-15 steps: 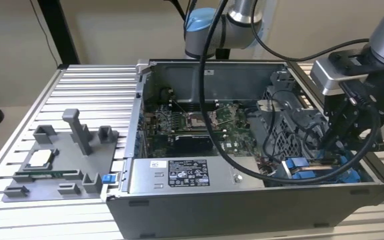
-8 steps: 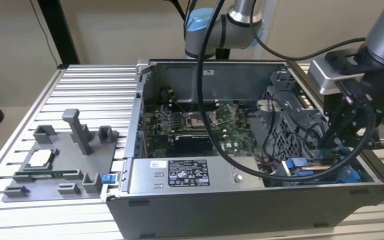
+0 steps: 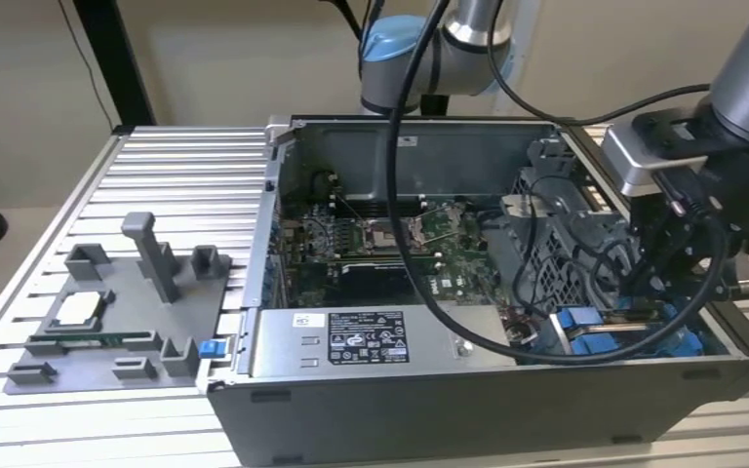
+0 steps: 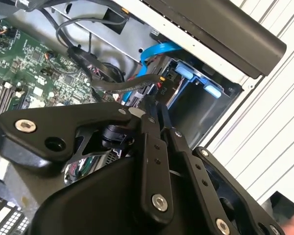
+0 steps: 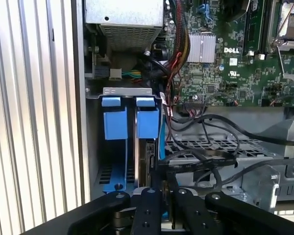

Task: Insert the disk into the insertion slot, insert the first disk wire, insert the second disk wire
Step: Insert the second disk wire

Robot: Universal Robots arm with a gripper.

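Black jaws (image 5: 159, 193) pressed close together, pinching the end of a disk wire beside the flat silver-grey disk in its bright blue plastic frame (image 5: 146, 161); in the first wrist view the disk stands on edge in the bay, to the left of the two fingers. The disk itself is not held, by my reading.

The disk sits partly down in the narrow insertion slot with bright blue rails and tabs (image 5: 115, 122), one blue tab on each side of its far end. Whether it is fully seated I cannot tell.

In the second wrist view the jaws (image 4: 154, 115) point at the same blue-tabbed bay (image 4: 186, 73), with a light blue flat cable (image 4: 154, 51) looping above it and a thick black cable (image 4: 122, 87) crossing just in front of the fingertips.

Outward: green motherboard (image 5: 225, 63) beside the bay, perforated grey metal cage (image 5: 210, 147) close alongside the disk, loose black wires draped over it.

In the exterior view the arm's wrist (image 3: 700, 214) hangs over the corner of the open grey computer case (image 3: 479, 409) at the exterior view's right. Case rests on a ribbed aluminium table (image 3: 179, 166); a grey fixture tray (image 3: 114, 322) lies well apart at the exterior view's left.
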